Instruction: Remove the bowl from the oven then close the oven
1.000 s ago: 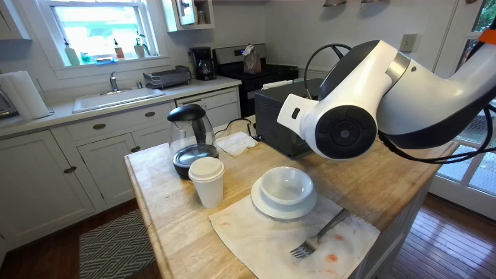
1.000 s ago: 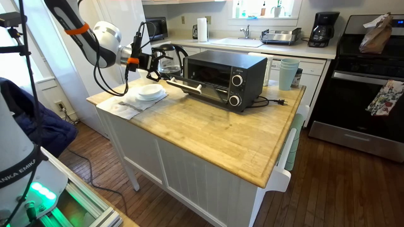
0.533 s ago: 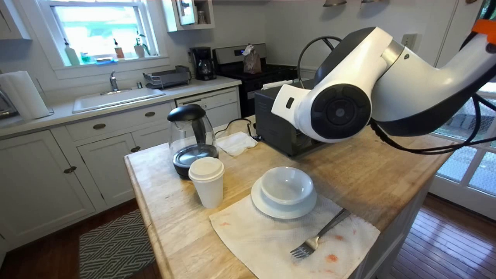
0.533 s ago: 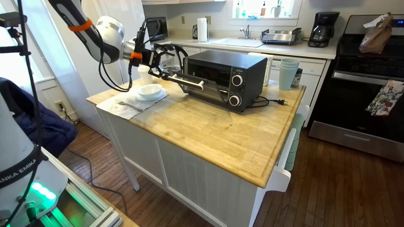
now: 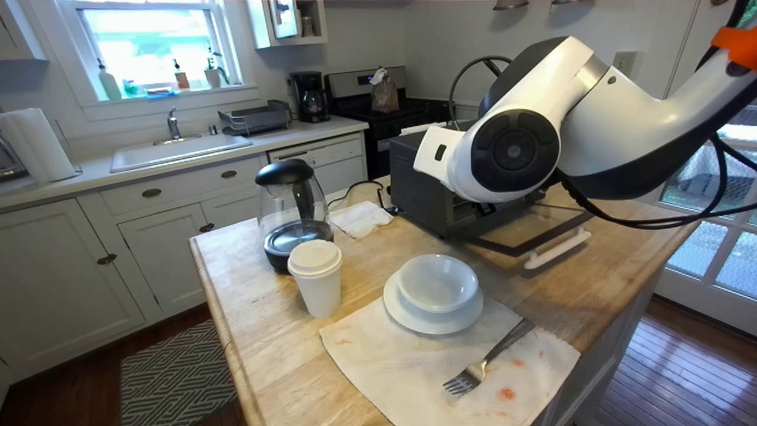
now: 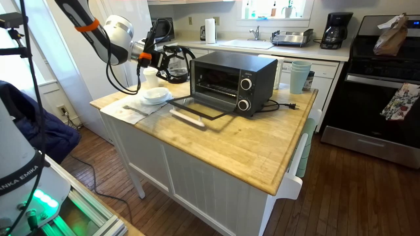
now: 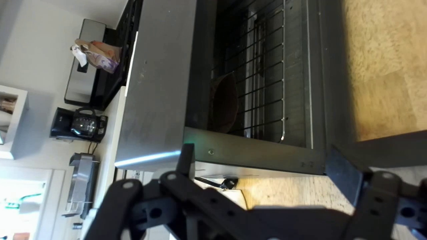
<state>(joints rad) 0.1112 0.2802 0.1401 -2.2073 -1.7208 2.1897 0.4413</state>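
Observation:
The black toaster oven (image 6: 234, 60) stands on the wooden table; it also shows in the wrist view (image 7: 156, 83). Its glass door (image 5: 520, 239) is dropped down flat, with the white handle (image 6: 187, 118) near the tabletop. Inside, a dark reddish-brown curved thing (image 7: 223, 103) sits by the wire rack (image 7: 260, 73); I cannot tell what it is. The small white bowl (image 5: 437, 284) sits on a white plate (image 5: 434, 325) outside the oven, also seen in an exterior view (image 6: 156, 93). My gripper (image 7: 260, 150) is open and empty, in front of the oven's side edge.
A glass kettle (image 5: 293, 213) and a lidded white cup (image 5: 316, 278) stand beside the oven. A fork (image 5: 488, 358) lies on a paper towel (image 5: 378, 355). Teal cups (image 6: 299, 77) and a power cord (image 6: 279, 104) are at the oven's knob side.
The oven door has gone from partly open, with my gripper at its corner, to fully down. My arm has shifted slightly toward the oven. The bowl has not moved.

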